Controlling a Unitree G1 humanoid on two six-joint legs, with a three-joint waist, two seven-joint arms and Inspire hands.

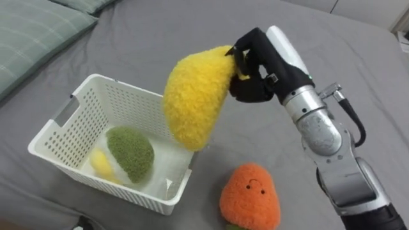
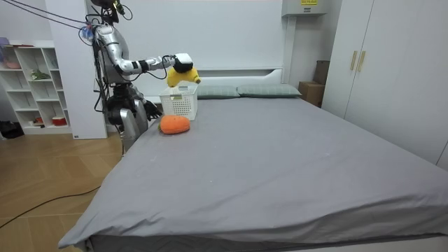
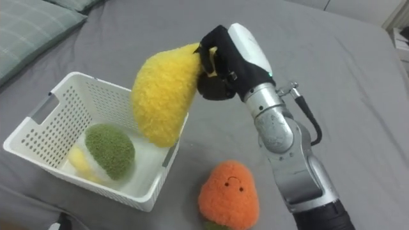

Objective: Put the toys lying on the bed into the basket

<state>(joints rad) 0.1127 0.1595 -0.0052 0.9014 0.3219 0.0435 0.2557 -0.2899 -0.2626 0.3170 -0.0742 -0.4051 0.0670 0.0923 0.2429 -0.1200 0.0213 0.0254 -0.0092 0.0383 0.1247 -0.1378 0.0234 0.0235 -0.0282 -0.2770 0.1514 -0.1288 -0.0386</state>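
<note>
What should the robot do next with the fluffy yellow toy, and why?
The right hand grips the yellow toy in the air over the white basket's right rim, not its middle. Probably best to carry it a little left, then let go.

No text, number or brand can be read; the yellow label (image 2: 306, 2) at 1 o'clock in the room view is illegible.

The yellow plush toy (image 1: 195, 96) is hanging over the white basket's (image 1: 108, 186) right rim, blocking entry there (a green plush (image 1: 131, 152) is filling the near floor); its right-hand floor is lying open. An orange plush (image 1: 250, 197) is crowding the bed (image 1: 358, 38) beside it.
</note>
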